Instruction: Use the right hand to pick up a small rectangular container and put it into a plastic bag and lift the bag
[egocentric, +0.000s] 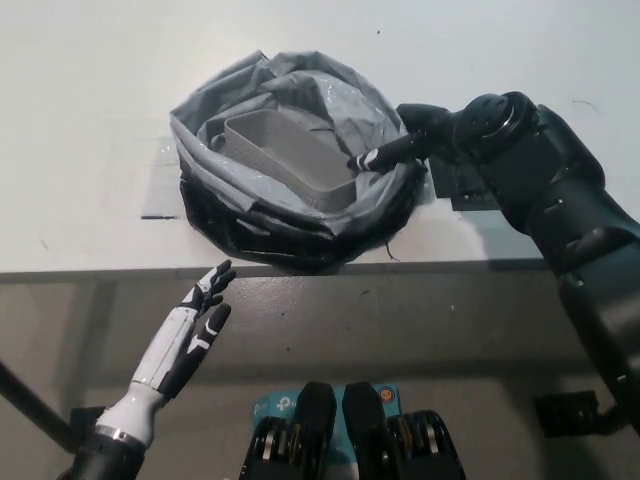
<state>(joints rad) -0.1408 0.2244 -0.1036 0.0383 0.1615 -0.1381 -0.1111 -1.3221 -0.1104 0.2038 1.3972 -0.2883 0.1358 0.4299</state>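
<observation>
Low at seven o'clock, white left hand (190, 330) idle, fingers spread. Centre: small rectangular container (290, 152) inside plastic bag (285, 210) on desk (90, 90). Three o'clock: right hand (400, 150) pinching bag rim; thin film could slip, spilling container.

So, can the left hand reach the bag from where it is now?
Probably not without moving. The left hand is open and is held in front of the table edge, apart from the bag. Nothing blocks its way there. The right hand is already at the bag's right rim.
</observation>
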